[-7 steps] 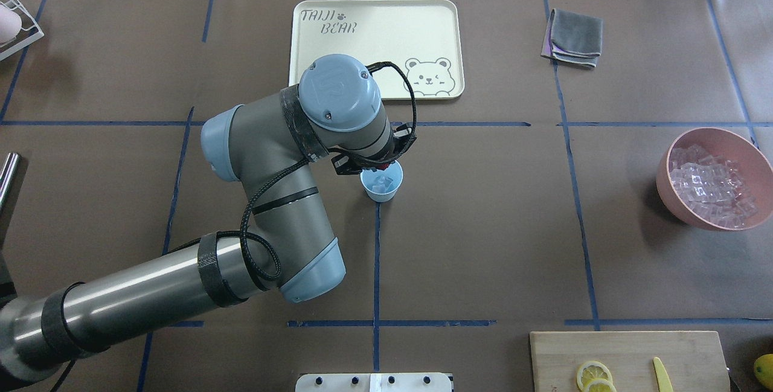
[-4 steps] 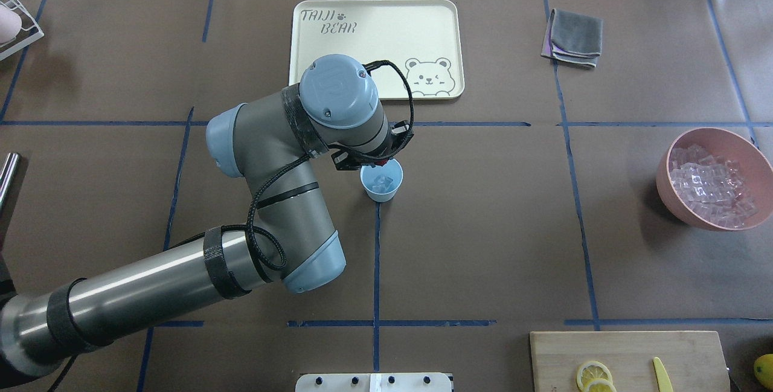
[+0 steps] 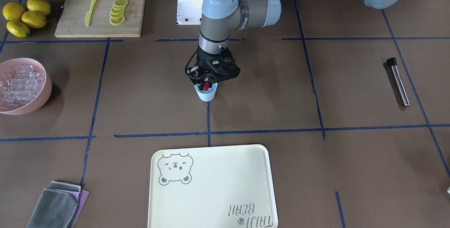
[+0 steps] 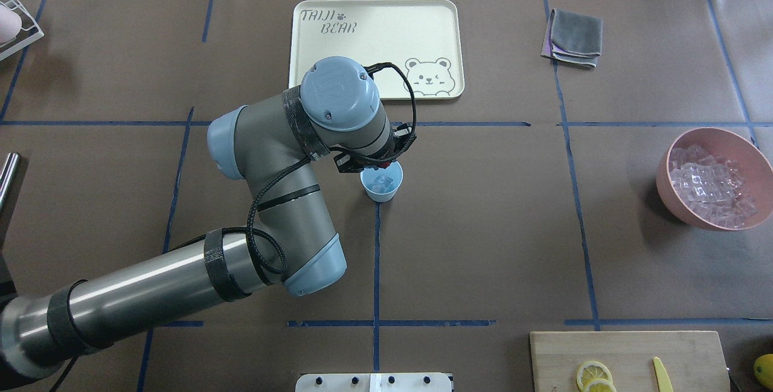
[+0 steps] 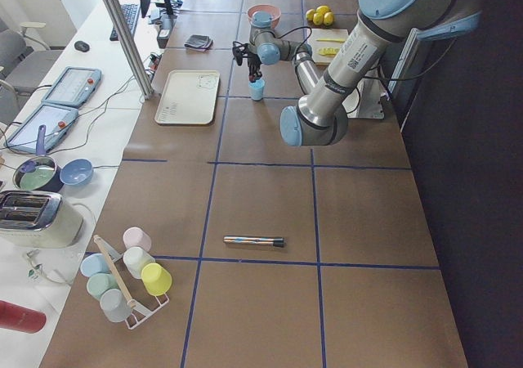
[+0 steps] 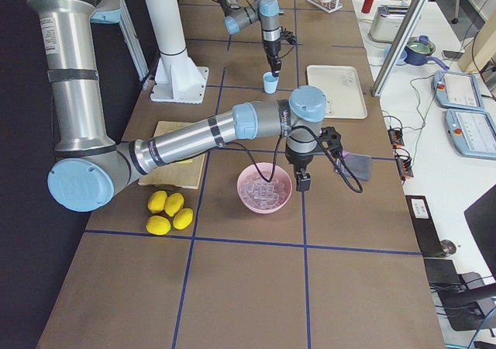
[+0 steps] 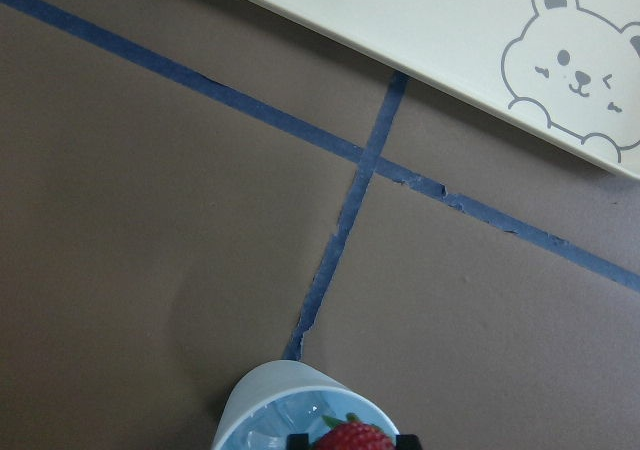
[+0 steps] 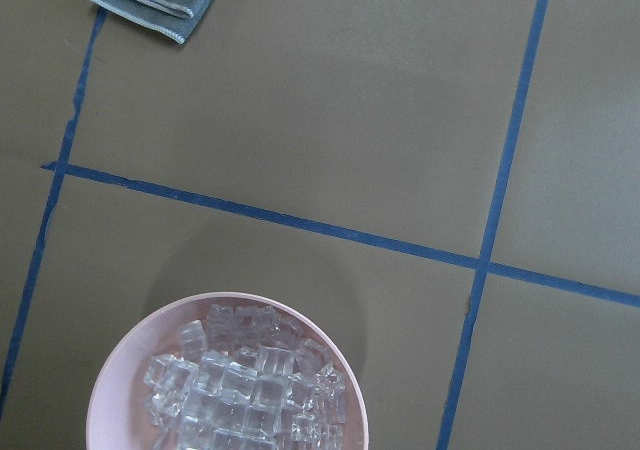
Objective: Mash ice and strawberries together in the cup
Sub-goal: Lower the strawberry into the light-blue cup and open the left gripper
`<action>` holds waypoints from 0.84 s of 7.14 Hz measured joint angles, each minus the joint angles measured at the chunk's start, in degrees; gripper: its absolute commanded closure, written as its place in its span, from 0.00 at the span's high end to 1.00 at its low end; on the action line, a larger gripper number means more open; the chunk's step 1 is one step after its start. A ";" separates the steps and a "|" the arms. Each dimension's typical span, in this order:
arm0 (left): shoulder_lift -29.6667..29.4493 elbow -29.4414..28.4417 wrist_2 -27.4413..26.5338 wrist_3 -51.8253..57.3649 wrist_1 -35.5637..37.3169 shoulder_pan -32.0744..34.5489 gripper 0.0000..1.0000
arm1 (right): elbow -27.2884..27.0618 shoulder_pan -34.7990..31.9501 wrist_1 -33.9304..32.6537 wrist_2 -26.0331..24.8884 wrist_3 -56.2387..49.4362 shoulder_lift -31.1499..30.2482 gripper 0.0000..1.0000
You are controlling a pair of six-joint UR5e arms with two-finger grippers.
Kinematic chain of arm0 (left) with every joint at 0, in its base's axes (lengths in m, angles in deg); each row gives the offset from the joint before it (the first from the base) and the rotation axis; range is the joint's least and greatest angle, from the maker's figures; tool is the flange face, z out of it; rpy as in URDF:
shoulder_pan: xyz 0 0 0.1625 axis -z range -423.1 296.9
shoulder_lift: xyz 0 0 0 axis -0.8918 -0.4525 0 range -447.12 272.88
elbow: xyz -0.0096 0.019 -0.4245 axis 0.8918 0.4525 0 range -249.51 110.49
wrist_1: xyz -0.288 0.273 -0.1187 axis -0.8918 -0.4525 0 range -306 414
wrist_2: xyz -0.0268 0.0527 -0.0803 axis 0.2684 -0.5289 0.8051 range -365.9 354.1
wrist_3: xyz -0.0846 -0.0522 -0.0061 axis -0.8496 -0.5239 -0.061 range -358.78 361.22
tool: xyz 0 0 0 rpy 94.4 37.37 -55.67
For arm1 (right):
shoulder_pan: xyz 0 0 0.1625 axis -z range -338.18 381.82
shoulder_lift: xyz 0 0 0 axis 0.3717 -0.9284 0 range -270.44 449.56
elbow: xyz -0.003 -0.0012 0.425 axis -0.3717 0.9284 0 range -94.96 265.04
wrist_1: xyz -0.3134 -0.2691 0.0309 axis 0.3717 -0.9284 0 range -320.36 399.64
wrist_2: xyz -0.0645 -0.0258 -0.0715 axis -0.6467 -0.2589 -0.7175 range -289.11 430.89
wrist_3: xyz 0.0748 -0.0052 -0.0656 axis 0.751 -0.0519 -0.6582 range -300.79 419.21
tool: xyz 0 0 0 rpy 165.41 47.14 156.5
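The pale blue cup (image 4: 390, 193) stands at the table's middle on a blue tape line. Clear ice (image 4: 381, 185) lies inside it. My left gripper (image 3: 206, 82) hangs right over the cup's rim, shut on a red strawberry (image 3: 205, 86). The left wrist view shows the strawberry (image 7: 352, 437) between the fingertips, with the cup (image 7: 247, 410) just below. My right gripper (image 6: 301, 181) shows only in the exterior right view, beside the pink bowl; I cannot tell whether it is open or shut.
A pink bowl (image 4: 671, 192) full of ice sits at the right. The cream tray (image 4: 374, 48) lies beyond the cup, with a grey cloth (image 4: 575, 35) to its right. A cutting board (image 4: 628, 356) carries lemon slices and a yellow knife. A metal muddler (image 3: 399, 82) lies on the left side.
The left arm's elbow and wrist shifted slightly to the right. The gripper stays over the cup with the strawberry still in it.
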 measured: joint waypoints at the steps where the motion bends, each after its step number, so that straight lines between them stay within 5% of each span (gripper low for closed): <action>1: 0.00 0.08 0.01 -0.06 0.02 -0.15 0.01 | 0.01 -0.01 0.00 -0.01 0.00 0.01 1.00; 3: 0.08 0.21 0.02 -0.09 0.08 -0.23 0.15 | 0.04 0.04 0.00 -0.01 0.00 0.03 1.00; 6: 0.43 1.24 0.56 -0.10 0.09 -0.47 0.65 | 0.10 0.05 0.00 -0.01 0.00 0.09 1.00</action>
